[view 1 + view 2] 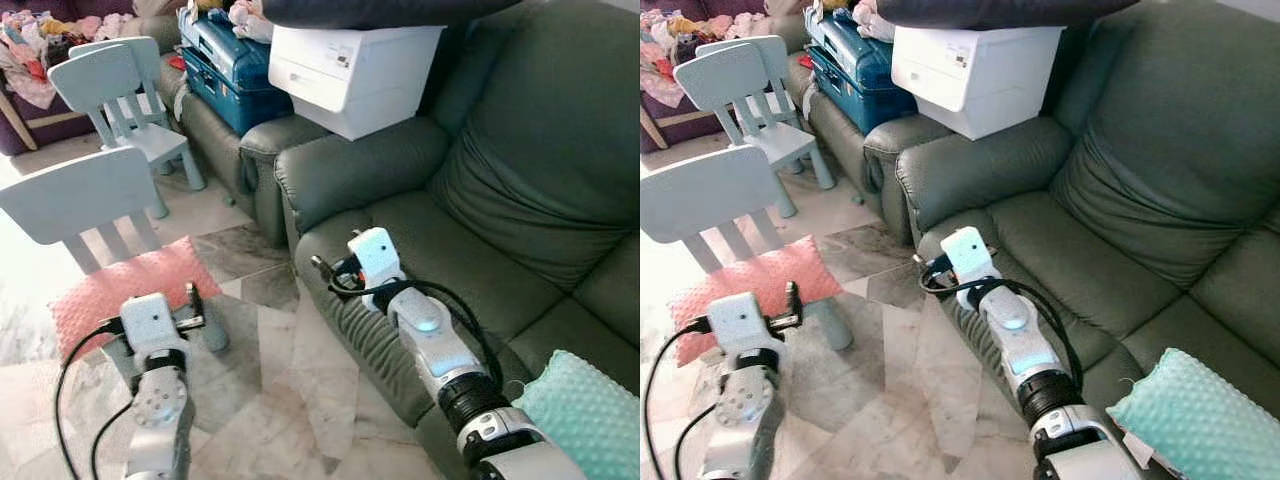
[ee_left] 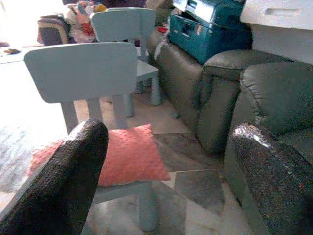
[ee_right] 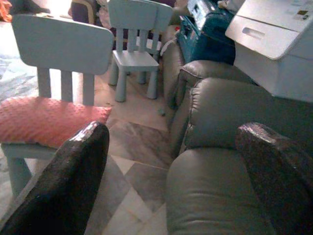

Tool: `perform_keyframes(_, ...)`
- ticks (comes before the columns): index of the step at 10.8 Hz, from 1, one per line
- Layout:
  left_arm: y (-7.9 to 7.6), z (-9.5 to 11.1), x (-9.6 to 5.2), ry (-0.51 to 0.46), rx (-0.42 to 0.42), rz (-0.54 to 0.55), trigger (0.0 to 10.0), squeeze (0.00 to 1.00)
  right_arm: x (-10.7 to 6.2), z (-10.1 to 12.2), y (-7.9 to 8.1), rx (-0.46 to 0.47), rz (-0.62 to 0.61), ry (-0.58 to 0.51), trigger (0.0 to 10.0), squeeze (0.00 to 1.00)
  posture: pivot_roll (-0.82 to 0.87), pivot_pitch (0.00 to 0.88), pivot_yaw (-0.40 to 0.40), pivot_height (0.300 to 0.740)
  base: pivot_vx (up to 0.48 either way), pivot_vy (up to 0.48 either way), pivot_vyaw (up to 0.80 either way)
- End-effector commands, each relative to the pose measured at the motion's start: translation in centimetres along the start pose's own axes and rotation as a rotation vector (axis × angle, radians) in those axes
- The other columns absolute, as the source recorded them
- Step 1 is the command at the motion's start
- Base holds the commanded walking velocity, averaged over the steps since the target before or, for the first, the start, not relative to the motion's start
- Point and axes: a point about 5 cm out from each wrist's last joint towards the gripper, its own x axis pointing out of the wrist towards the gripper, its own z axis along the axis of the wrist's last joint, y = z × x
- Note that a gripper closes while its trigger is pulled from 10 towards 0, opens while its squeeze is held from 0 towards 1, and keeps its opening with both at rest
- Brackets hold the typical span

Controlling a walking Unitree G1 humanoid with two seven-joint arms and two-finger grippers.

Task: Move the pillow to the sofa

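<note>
A pink dotted pillow (image 1: pixel 110 288) lies on the seat of a small pale-blue chair (image 1: pixel 80 190) at my left. My left gripper (image 1: pixel 190 312) hovers just in front of the pillow's near right corner, open and holding nothing; the left wrist view has the pillow (image 2: pixel 129 154) between its fingers (image 2: pixel 73 181). The dark green sofa (image 1: pixel 440 240) fills the right side. Over the front edge of its seat cushion my right gripper (image 1: pixel 325 270) stands open and holds nothing. The right wrist view looks at the pillow (image 3: pixel 44 120) and the sofa arm (image 3: pixel 230 112).
A mint dotted pillow (image 1: pixel 585 410) rests on the sofa at the lower right. A white box (image 1: pixel 350 65) sits on the sofa arm, with a blue suitcase (image 1: pixel 225 65) on the adjoining green seat. A second blue chair (image 1: pixel 120 75) and a clothes pile (image 1: pixel 30 50) stand behind. Marble floor (image 1: pixel 290 380) lies between chair and sofa.
</note>
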Motion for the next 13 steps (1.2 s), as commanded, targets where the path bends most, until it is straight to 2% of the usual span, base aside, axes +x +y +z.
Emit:
perform_keyframes(1, -0.5, 0.3, 0.4, -0.008, -0.012, -0.005, 10.0, 0.00, -0.2, 0.0, -0.5, 0.000, -0.007, 0.009, 10.0, 0.00, -0.23, 0.038, -0.015, 0.740, 0.000, 0.000, 0.00)
perform_keyframes(3, -1.8, 0.4, 1.1, -0.017, -0.068, 0.021, 10.0, 0.00, -0.4, 0.3, -1.3, -0.057, 0.042, 0.025, 10.0, 0.00, -0.28, 0.019, -0.093, 0.740, 0.000, 0.000, 0.00)
perform_keyframes(5, -2.3, 0.3, 1.2, -0.011, -0.109, 0.048, 10.0, 0.00, -0.5, 0.4, -1.5, -0.090, 0.073, 0.027, 10.0, 0.00, -0.29, 0.015, -0.118, 0.740, 0.000, 0.000, 0.00)
perform_keyframes(7, -2.2, 0.1, 1.2, -0.013, -0.096, 0.040, 10.0, 0.00, -0.6, 0.3, -1.5, -0.068, 0.060, 0.032, 10.0, 0.00, -0.28, 0.017, -0.100, 0.740, 0.000, 0.000, 0.00)
perform_keyframes(10, -1.2, 0.1, 1.5, -0.017, -0.062, 0.032, 10.0, 0.00, -0.7, -0.1, -1.0, -0.032, 0.033, 0.032, 10.0, 0.00, -0.28, 0.024, -0.070, 0.740, 0.000, 0.000, 0.00)
perform_keyframes(12, -1.3, 0.3, 1.6, -0.023, -0.061, 0.032, 10.0, 0.00, -0.7, -0.3, -1.0, -0.009, 0.025, 0.042, 10.0, 0.00, -0.27, 0.023, -0.068, 0.740, 0.000, 0.000, 0.00)
perform_keyframes(13, -1.5, 0.4, 1.5, -0.026, -0.057, 0.023, 10.0, 0.00, -0.6, -0.4, -0.4, 0.009, 0.027, 0.039, 10.0, 0.00, -0.25, 0.024, -0.050, 0.740, 0.000, 0.000, 0.00)
